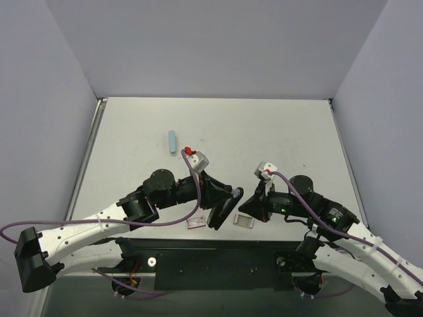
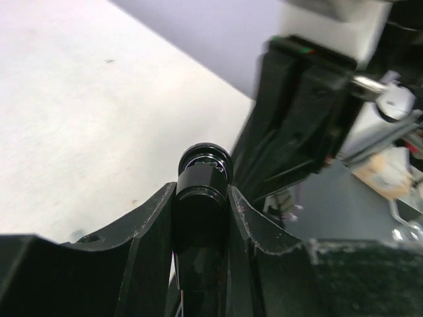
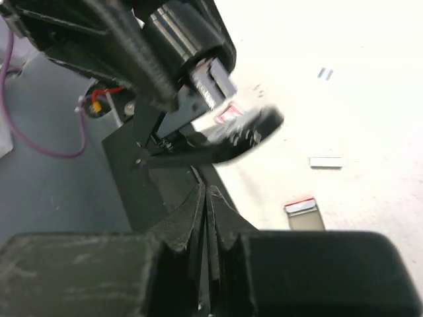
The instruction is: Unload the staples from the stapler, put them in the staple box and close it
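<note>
The left gripper (image 2: 201, 218) was clamped on the black stapler (image 2: 203, 168), its fingers (image 2: 153, 224) pressed against both sides of the rounded body. The right gripper (image 3: 205, 198) had its fingers drawn together with barely a slit between them; whether anything thin was pinched there could not be told. Both arms were held well above the near part of the table (image 1: 264, 132), wrists turned inward, grippers nose to nose. A strip of staples (image 3: 326, 162) lay on the table, near a small red-and-white box (image 3: 303, 214)
</note>
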You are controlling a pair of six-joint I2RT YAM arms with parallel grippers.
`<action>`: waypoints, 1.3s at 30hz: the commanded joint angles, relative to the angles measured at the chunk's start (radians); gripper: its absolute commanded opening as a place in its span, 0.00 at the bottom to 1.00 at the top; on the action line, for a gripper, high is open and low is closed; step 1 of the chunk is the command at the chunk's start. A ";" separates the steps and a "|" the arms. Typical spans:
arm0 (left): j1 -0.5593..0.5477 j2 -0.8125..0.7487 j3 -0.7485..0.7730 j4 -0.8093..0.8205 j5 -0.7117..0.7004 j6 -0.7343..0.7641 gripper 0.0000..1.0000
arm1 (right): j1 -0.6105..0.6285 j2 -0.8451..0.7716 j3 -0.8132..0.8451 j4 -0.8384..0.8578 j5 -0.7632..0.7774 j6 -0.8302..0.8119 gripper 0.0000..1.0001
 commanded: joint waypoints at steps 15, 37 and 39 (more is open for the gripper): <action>0.267 0.351 0.451 -0.288 -0.541 0.104 0.00 | -0.011 -0.091 -0.162 0.182 0.329 0.227 0.00; 0.524 1.180 1.144 -0.542 -0.623 0.076 0.00 | 0.002 -0.031 -0.254 0.319 0.300 0.274 0.00; 0.530 1.230 1.196 -0.574 -0.648 0.079 0.00 | 0.002 -0.022 -0.267 0.328 0.297 0.279 0.00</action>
